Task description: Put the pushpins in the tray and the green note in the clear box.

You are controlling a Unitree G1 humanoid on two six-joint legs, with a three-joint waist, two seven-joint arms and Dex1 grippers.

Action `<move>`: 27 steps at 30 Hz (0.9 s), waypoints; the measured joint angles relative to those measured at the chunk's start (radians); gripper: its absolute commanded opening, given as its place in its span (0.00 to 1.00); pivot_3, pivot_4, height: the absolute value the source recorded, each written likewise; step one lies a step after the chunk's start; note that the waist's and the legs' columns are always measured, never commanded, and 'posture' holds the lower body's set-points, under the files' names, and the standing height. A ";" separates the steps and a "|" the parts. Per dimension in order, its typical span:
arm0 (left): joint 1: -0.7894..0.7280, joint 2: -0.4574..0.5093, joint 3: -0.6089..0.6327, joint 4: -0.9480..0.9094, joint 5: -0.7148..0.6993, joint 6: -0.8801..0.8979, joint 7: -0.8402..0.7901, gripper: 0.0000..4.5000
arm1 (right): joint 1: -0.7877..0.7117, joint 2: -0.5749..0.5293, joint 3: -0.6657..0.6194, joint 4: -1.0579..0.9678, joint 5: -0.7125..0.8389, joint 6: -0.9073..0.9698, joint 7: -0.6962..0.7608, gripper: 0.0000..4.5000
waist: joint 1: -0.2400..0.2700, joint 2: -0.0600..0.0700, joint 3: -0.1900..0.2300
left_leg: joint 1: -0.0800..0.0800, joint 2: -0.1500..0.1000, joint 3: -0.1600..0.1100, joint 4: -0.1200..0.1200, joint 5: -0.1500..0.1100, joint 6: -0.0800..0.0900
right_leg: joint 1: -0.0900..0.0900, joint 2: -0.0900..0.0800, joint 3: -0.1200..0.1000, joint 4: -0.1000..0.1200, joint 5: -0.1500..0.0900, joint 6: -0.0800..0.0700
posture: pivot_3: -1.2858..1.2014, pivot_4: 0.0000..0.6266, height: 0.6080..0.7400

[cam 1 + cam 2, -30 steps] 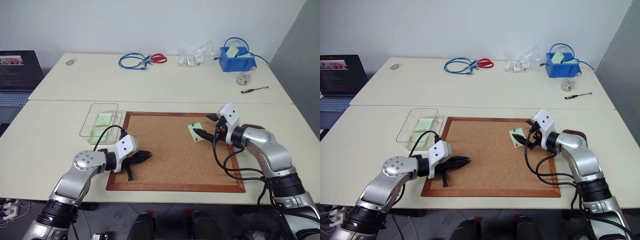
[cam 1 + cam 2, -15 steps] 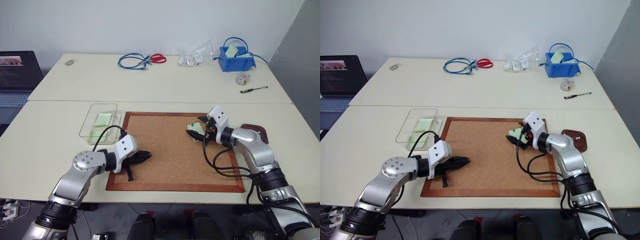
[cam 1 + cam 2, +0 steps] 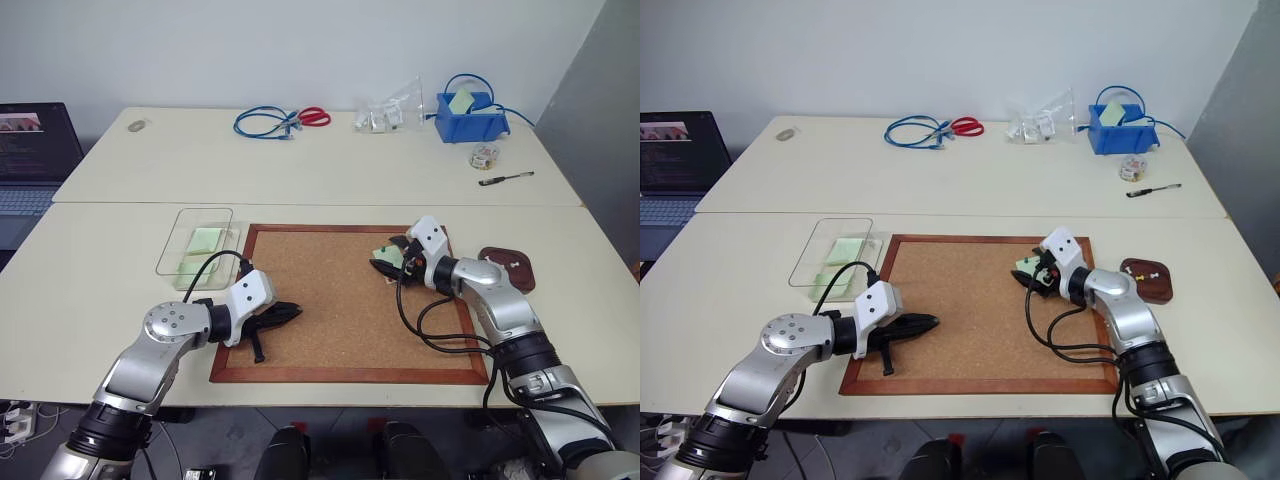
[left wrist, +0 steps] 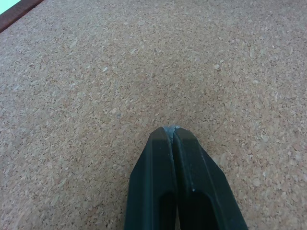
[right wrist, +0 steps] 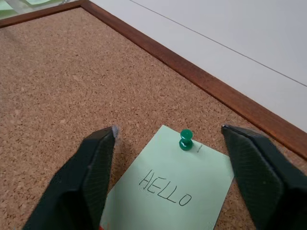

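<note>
The cork board (image 3: 340,300) lies at the near middle of the table, the clear box (image 3: 196,240) just off its far-left corner and the tray (image 3: 507,269) just off its right edge. The green note (image 5: 172,189) is pinned at the board's far right, a green pushpin (image 5: 186,139) at its far edge. The right gripper (image 5: 168,143) is the nearer arm: its fingers stand wide apart, straddling that pin just ahead. The left gripper (image 4: 171,132) is closed and empty at the board's near left

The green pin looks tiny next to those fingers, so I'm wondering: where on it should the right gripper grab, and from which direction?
Probably by the waisted head of the green pin, which stands up off the note. Come along the board as the right gripper points now, one open finger on each side, then pull straight up off the cork.
</note>
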 measured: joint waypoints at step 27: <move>0.017 0.000 0.002 -0.030 0.001 0.022 0.018 0.00 | -0.008 0.009 -0.013 0.042 -0.009 -0.029 -0.014 0.01 | -0.001 0.000 0.000 | 0.000 0.000 0.000 0.000 0.000 0.000 | 0.000 0.000 0.000 0.000 0.000 0.000 | 0.52 0.24 1.00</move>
